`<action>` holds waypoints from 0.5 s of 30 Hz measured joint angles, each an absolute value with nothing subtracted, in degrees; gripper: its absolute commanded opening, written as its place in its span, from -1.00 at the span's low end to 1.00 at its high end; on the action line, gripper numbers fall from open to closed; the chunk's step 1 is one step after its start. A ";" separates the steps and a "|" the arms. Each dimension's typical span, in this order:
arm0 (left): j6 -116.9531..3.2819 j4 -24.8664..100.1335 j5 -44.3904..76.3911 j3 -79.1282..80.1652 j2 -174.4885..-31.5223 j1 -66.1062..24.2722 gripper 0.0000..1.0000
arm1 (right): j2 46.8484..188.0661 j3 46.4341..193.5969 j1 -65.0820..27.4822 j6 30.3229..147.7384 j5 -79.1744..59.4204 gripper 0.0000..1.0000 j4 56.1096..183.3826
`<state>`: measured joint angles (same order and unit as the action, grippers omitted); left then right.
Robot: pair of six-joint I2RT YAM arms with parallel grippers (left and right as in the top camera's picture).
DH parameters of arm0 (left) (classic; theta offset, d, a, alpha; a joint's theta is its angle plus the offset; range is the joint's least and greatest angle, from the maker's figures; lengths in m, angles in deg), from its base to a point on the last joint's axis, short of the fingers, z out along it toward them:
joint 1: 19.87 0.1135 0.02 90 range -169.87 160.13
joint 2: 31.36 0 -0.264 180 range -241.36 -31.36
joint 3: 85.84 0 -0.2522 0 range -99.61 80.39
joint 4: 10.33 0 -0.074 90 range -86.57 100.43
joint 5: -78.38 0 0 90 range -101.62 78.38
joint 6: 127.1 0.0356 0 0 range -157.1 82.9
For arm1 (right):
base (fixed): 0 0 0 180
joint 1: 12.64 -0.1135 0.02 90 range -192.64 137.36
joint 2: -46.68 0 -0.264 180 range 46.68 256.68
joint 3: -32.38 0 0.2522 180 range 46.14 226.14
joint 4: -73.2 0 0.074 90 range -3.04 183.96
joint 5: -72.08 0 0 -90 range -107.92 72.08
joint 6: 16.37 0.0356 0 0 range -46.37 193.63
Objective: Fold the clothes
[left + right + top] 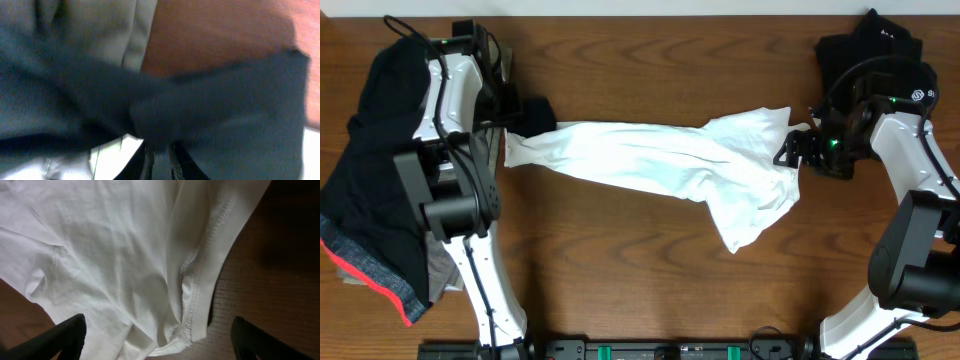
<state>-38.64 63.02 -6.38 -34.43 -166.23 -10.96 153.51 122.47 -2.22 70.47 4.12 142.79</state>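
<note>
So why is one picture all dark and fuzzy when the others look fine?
Left wrist view: a dark shape, probably cloth, is in view and the gripper is moving fast, so it is blurred and dim. Right wrist view: the white T-shirt is sharp, its hem stitching clear; only the fingers at the bottom corners are soft. Overhead view: evenly lit, sharp, little glare on the table.

Counts: 1 white T-shirt [650, 160]. 1 pile of dark clothes [370, 200] at left, 3 kinds showing: black piece [390, 90], grey piece [444, 275], red-hemmed piece [378, 272]; exact number in the pile unclear. 1 black garment [870, 45] top right. 2 arms: left arm [460, 130], right arm [920, 170]. 2 grippers: left gripper [525, 112], right gripper [794, 148]. 1 table [650, 60].
</note>
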 measured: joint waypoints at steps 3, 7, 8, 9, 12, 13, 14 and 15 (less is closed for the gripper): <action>-38.64 57.23 -6.45 -34.32 -168.85 -10.90 -0.71 | 153.51 122.47 -2.22 70.47 4.08 0.80 142.79; -38.64 45.99 -7.65 -34.26 -169.42 -10.59 -0.71 | 153.51 122.47 -2.22 70.47 3.58 0.81 142.79; -38.64 42.58 -8.15 -34.28 -169.44 -10.46 -0.70 | 153.51 122.47 -2.22 70.47 3.42 0.81 142.75; -38.64 40.25 -8.50 -34.32 -169.44 -10.31 -0.70 | 153.51 122.47 -2.22 70.47 3.25 0.81 142.77; -38.64 32.75 -9.18 -35.15 -169.44 -9.74 -0.66 | 153.51 122.47 -2.22 70.47 3.05 0.81 142.77; -38.66 30.96 -9.29 -35.63 -169.44 -9.50 -0.47 | 153.51 122.47 -2.22 70.47 3.03 0.81 142.77; -38.68 29.23 -9.46 -36.38 -169.44 -9.19 -0.35 | 153.51 122.47 -2.22 70.47 3.03 0.81 142.77; -39.10 28.27 -9.51 -37.12 -169.44 -8.91 -0.19 | 153.51 122.47 -2.22 70.47 3.03 0.80 142.79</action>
